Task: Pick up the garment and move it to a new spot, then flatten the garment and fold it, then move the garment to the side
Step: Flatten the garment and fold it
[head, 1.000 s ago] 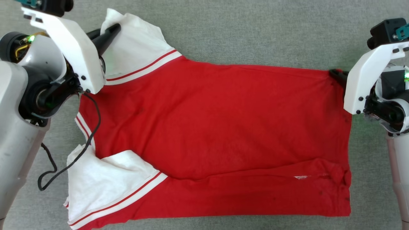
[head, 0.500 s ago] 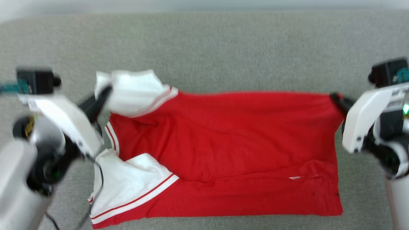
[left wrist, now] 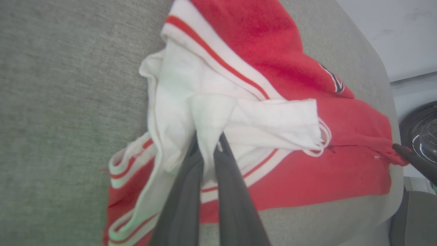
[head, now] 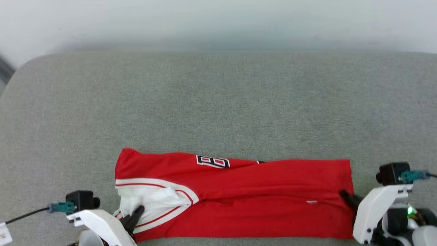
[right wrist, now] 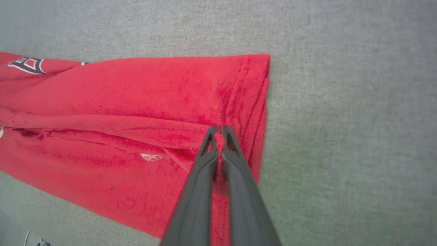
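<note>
Crosswise before me the garment (head: 259, 201) lies long left-to-right, its white sleeve (head: 153, 200) end clamped tight in my left gripper (left wrist: 209, 143), its hem (head: 346, 177) end pinched tight in my right gripper (right wrist: 218, 131).

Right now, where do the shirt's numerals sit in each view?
Head view: numerals on the shirt's far edge, left of centre.
Left wrist view: upper right, on the red fold beyond the white sleeve.
Right wrist view: near the top-left corner, on the shirt's upper edge.
Shared landmark: the small white mark on the red cloth.
</note>
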